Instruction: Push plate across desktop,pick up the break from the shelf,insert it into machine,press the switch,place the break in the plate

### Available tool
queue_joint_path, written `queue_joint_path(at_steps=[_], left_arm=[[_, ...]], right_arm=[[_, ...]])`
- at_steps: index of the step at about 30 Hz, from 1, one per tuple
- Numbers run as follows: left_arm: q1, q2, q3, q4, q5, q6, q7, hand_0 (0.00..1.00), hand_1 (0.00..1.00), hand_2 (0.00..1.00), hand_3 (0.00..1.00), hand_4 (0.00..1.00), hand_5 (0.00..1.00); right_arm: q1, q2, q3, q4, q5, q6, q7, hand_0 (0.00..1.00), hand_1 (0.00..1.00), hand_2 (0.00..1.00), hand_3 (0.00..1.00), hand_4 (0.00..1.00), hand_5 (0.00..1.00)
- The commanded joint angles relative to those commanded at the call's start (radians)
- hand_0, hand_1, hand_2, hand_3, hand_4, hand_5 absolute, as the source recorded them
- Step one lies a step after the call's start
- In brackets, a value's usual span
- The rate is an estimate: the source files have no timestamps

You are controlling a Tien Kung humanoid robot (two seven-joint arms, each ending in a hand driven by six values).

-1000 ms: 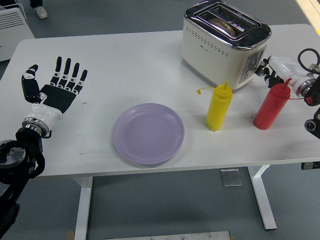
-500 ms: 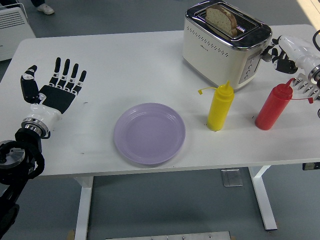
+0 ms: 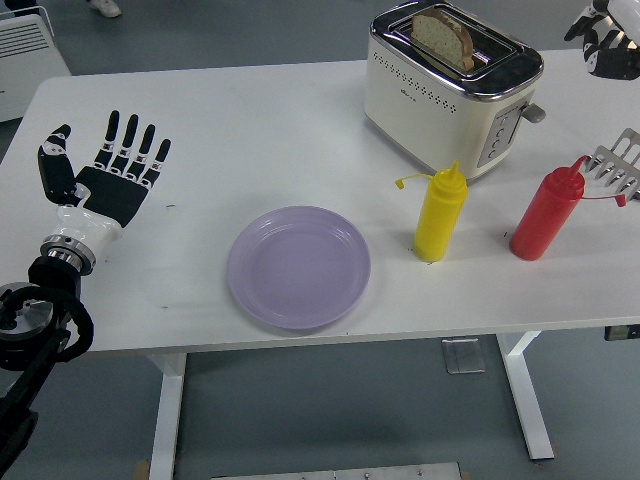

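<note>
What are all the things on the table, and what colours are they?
Toaster: 1, cream and silver, back of the table, right of centre.
Bread slice: 1, brown, sticking up from a toaster slot.
Plate: 1, lilac, near middle, empty.
Yellow bottle: 1, upright, right of the plate.
Red bottle: 1, upright, right of the yellow one.
Rack: 1, metal, right edge, partly seen.
Left hand: black, fingers spread, on the table's left.
Right hand: top right corner, mostly cropped.

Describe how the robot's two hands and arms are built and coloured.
The left hand has a black palm and black fingers with white joint segments, a white cuff with a silver ring at the wrist, and a black jointed forearm. The right hand shows white casing with black finger parts at the frame's edge.
</note>
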Motion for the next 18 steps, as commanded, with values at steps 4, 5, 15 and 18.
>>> queue_joint_path(at_steps=[4, 5, 15, 18], left_arm=[[0.001, 0.005, 0.001, 0.000, 0.005, 0.003, -0.003, 0.818, 0.758, 0.730, 0.703, 0.613, 0.998], [0.001, 0.006, 0.002, 0.000, 0.005, 0.003, -0.003, 0.818, 0.758, 0.730, 0.703, 0.613, 0.998], [-0.009, 0.014, 0.020, 0.002, 0.006, 0.005, -0.007, 0.820, 0.759, 0.730, 0.702, 0.615, 0.998], [-0.011, 0.016, 0.024, 0.002, 0.005, 0.005, -0.008, 0.819, 0.758, 0.730, 0.702, 0.615, 0.998]], right_arm=[[0.081, 0.010, -0.064, -0.018, 0.059, -0.003, -0.043, 0.533, 0.578, 0.596, 0.659, 0.596, 0.017], [0.101, 0.015, -0.081, -0.025, 0.073, -0.004, -0.056, 0.533, 0.578, 0.596, 0.659, 0.596, 0.017], [0.323, 0.139, -0.266, -0.194, 0.207, -0.013, -0.132, 0.677, 0.695, 0.684, 0.746, 0.670, 0.002], [0.391, 0.185, -0.316, -0.253, 0.257, -0.015, -0.139, 0.675, 0.695, 0.689, 0.746, 0.680, 0.007]])
